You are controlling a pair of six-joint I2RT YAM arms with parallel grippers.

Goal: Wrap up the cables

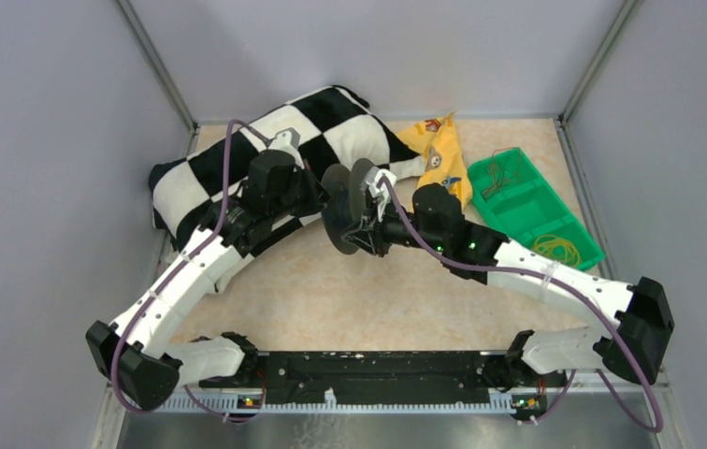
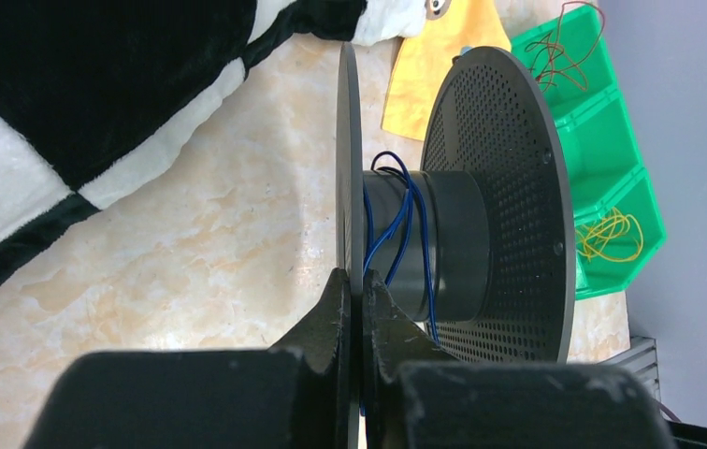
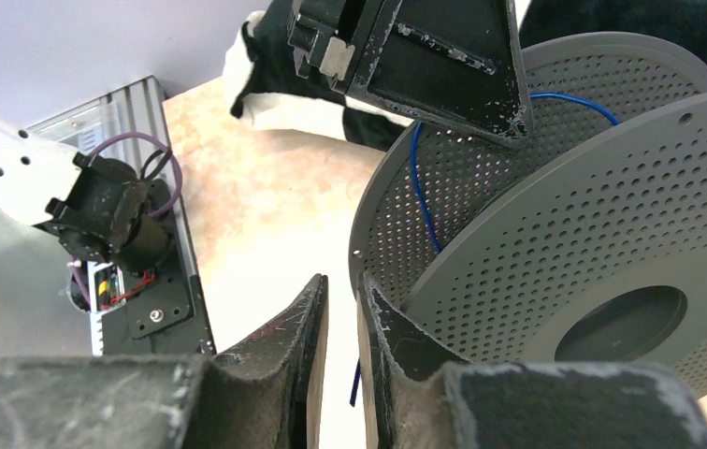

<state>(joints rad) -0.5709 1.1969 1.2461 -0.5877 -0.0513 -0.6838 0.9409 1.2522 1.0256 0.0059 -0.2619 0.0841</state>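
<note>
The left gripper [image 2: 357, 285] clamps the dark grey perforated spool [image 2: 495, 187]. Thin blue cable [image 2: 411, 196] circles its hub, ending in the near-shut right gripper [image 3: 341, 290]; hold unclear.

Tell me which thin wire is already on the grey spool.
The thin blue wire, looped around the hub of the dark grey perforated spool. The brown wire and the yellow wire lie loose in the green plastic tray.

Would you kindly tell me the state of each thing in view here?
spool: held on edge, flanges upright.
left gripper: shut on one spool flange.
right gripper: nearly shut, narrow slit left; grip unclear.
blue cable: a few loose turns around the hub.
green bin: open, brown wires and yellow wires inside.
</note>
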